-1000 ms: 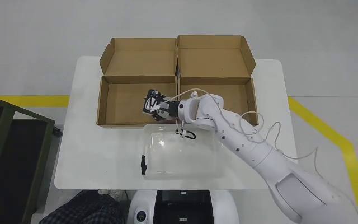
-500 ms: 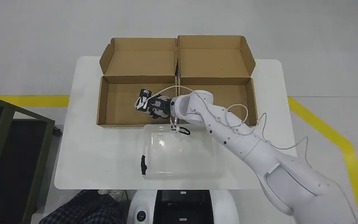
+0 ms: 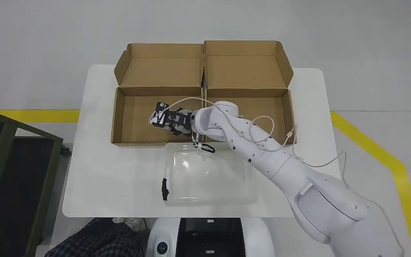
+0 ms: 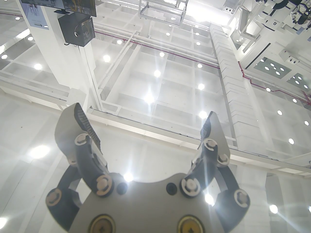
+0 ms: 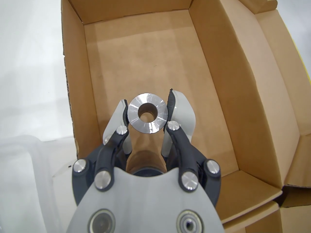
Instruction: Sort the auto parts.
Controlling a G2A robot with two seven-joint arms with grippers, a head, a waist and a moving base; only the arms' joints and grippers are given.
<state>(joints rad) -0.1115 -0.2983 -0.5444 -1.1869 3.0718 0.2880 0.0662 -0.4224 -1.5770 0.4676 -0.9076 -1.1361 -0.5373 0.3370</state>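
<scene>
1. Left cardboard box (image 3: 131,122): open, with its lid flap folded back.
2. Right gripper (image 5: 148,99): over this box's floor, about mid-box. Jaws clenched on a metal ring (image 5: 156,121), gripped by its rim (bore faces the wrist camera).
3. Clear plastic tray (image 3: 212,183): on the white table (image 3: 96,167), just in front of both boxes.
4. Right cardboard box (image 3: 270,112): open.
5. Left gripper (image 4: 143,111): jaws spread wide, pointing at the ceiling.

I find the right arm (image 3: 276,162) cased in smooth, glossy white shells with rounded joints, and a thin white cable (image 3: 290,133) runs in loose loops along its outside. The right gripper (image 5: 148,105) has a grey metal palm plate, black linkages pinned with round silver screws, and pale fingers faced with black pads. The left gripper (image 4: 144,112) is built alike, with ribbed pads and two brass-coloured screws in its plate.
</scene>
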